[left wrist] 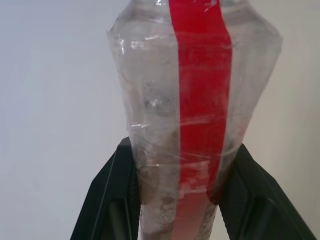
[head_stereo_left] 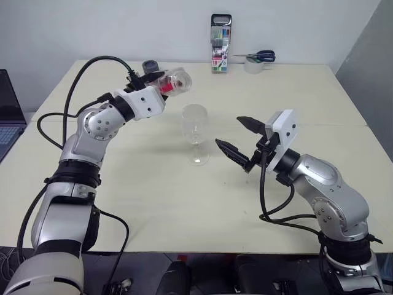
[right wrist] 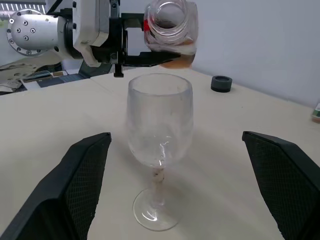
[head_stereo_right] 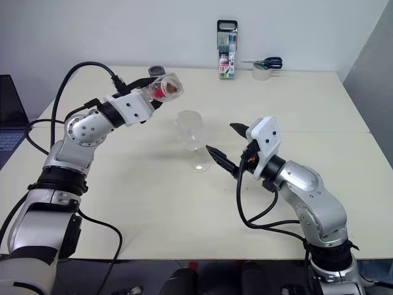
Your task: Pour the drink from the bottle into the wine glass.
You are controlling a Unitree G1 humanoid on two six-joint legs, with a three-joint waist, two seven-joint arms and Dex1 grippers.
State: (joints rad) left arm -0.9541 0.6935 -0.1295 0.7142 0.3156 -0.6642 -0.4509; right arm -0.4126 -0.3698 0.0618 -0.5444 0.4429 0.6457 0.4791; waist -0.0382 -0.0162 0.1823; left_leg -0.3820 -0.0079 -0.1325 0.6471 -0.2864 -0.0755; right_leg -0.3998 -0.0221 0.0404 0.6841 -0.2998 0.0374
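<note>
My left gripper (head_stereo_left: 155, 78) is shut on the bottle (head_stereo_left: 174, 82), a clear plastic one with a red label strip (left wrist: 202, 100). The bottle lies tipped on its side in the air, above and just behind-left of the wine glass (head_stereo_left: 195, 132). Its open mouth (right wrist: 170, 20) faces the glass. The drink (right wrist: 180, 60), a little amber liquid, pools along the bottle's lower side. The glass stands upright on the table and its bowl looks empty. My right gripper (head_stereo_left: 228, 131) is open just right of the glass at bowl height, its fingers pointing at the glass, touching nothing.
A small dark round cap (head_stereo_left: 150, 65) lies on the table behind the bottle. At the far edge stand a marker-pen case (head_stereo_left: 221, 43) and scissors (head_stereo_left: 261, 56) on a tape roll (head_stereo_left: 253, 64). A laptop (head_stereo_left: 9, 117) sits at the left.
</note>
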